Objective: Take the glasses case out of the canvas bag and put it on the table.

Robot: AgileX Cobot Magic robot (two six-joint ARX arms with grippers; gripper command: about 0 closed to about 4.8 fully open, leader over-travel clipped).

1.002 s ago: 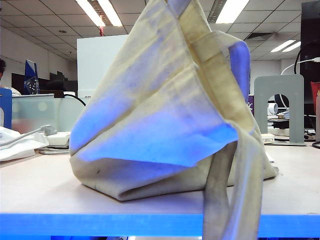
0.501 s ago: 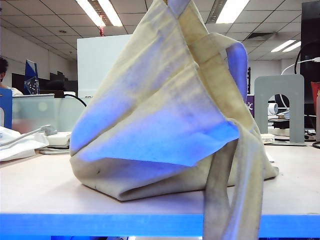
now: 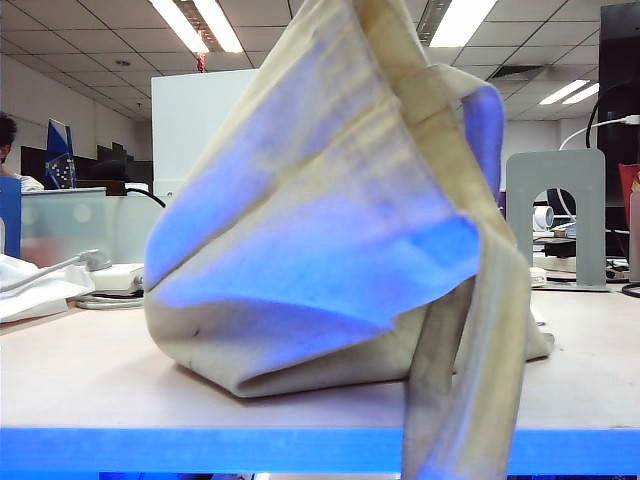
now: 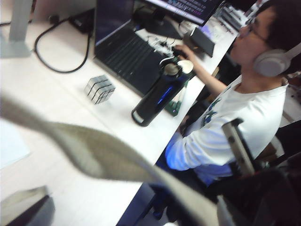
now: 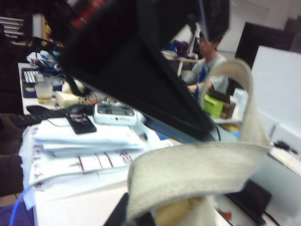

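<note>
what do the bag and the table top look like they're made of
The canvas bag looks like coarse, matte woven cloth: it creases softly, slumps, and its strap hangs limp over the front edge. The table looks like smooth pale laminate, flat with a faint sheen; the material under that surface cannot be told.

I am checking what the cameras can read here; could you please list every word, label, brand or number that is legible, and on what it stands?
No text is legible in any view.
Beige canvas bag: no print shows on the visible side.
Stacked white papers: red marks, too blurred.
Dark monitor screen: coloured lines, too small.
Small grey device: display unreadable.
Neither gripper bears readable text.
</note>
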